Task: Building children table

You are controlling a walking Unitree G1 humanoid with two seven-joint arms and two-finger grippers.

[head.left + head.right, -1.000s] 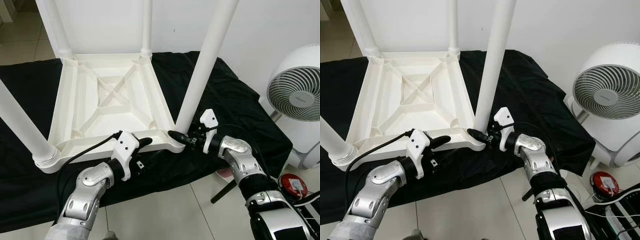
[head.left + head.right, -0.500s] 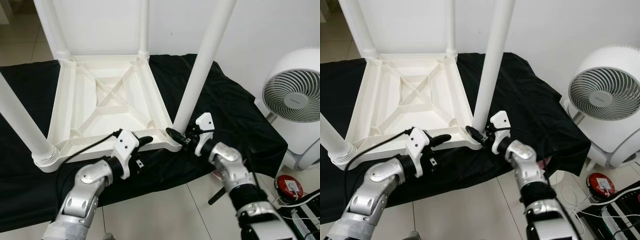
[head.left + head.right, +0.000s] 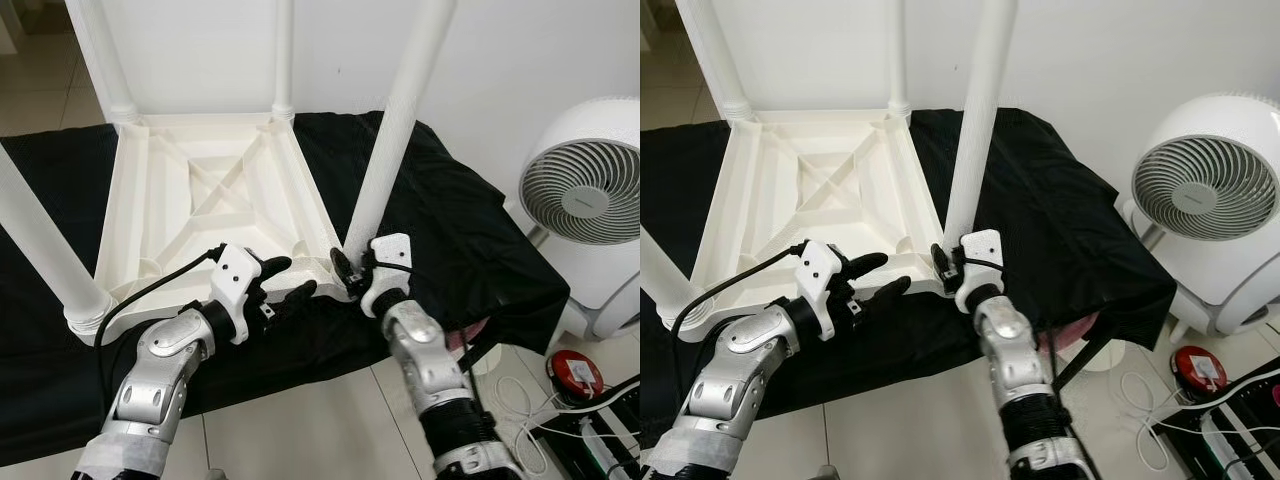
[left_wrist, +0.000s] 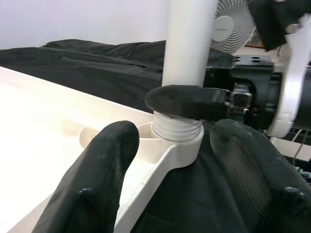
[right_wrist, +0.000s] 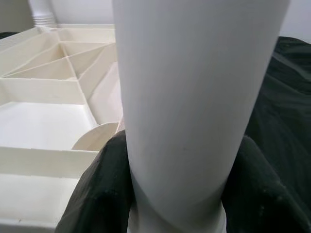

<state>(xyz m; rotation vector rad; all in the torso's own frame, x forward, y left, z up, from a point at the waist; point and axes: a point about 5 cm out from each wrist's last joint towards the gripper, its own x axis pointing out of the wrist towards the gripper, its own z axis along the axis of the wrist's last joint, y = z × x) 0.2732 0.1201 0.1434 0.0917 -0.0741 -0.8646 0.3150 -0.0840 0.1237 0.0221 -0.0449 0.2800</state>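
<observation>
While left jaws (image 3: 285, 280) gape, right jaws (image 3: 345, 280) clamp table leg (image 3: 395, 130).

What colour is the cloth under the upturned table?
Black; the cloth shows best in the left eye view.

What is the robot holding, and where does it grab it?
The right gripper clamps the white table leg near its threaded bottom end, at the upturned tabletop's corner socket. The left gripper is open, holding nothing.

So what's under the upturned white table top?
A black cloth lies under the table top, spreading past it at the left, right and front. What supports the cloth is a table, with a dark leg showing below the cloth at the right.
</observation>
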